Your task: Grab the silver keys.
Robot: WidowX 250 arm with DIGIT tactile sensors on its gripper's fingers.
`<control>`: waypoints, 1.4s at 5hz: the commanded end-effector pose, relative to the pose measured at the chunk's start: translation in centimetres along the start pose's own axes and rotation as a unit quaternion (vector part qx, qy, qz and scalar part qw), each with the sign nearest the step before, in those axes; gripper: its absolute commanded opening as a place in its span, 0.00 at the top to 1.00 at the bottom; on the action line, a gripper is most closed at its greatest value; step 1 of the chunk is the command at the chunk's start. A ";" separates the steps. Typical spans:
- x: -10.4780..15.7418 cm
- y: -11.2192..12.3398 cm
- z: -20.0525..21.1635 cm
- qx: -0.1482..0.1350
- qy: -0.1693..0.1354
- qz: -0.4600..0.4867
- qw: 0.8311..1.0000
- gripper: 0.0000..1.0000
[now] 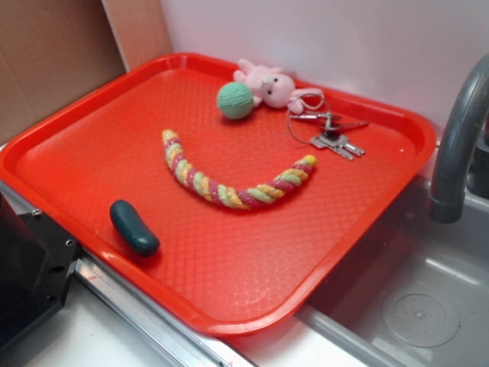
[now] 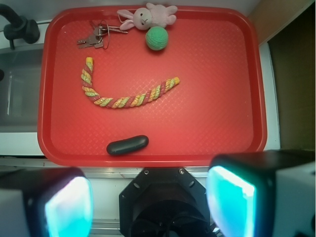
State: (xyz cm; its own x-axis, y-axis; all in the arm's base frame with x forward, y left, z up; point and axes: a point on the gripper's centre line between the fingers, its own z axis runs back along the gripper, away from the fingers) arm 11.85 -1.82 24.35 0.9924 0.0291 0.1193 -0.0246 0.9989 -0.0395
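Observation:
The silver keys (image 1: 335, 137) lie on a thin wire ring at the far right of the red tray (image 1: 252, 252), beside the pink plush bunny (image 1: 269, 84). In the wrist view the keys (image 2: 94, 38) sit at the tray's far left corner (image 2: 54, 133). My gripper (image 2: 150, 202) is open and empty, high above the robot base, well short of the tray's near rim and far from the keys. Its two teal fingers (image 2: 232, 197) stand wide apart. The gripper does not show in the exterior view.
A green yarn ball (image 1: 234, 100), a striped rope toy (image 1: 229, 187) and a dark oval object (image 1: 134, 228) lie on the tray. A grey faucet (image 1: 458, 145) and a sink (image 1: 420, 306) stand to the right. Cardboard stands at the back left.

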 end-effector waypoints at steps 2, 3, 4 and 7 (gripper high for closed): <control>4.4 0.4 -5.6 -0.027 -0.020 -0.083 0.996 0.00; 8.1 -0.2 -8.5 -0.056 -0.064 -0.124 0.989 0.00; 9.6 -1.6 -9.5 -0.075 -0.072 -0.160 0.982 0.00; 9.6 -1.6 -9.5 -0.075 -0.072 -0.160 0.982 0.00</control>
State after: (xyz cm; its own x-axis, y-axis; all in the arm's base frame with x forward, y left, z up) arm 22.02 -3.07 14.75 0.9332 -0.2623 0.2454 0.3023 0.9426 -0.1418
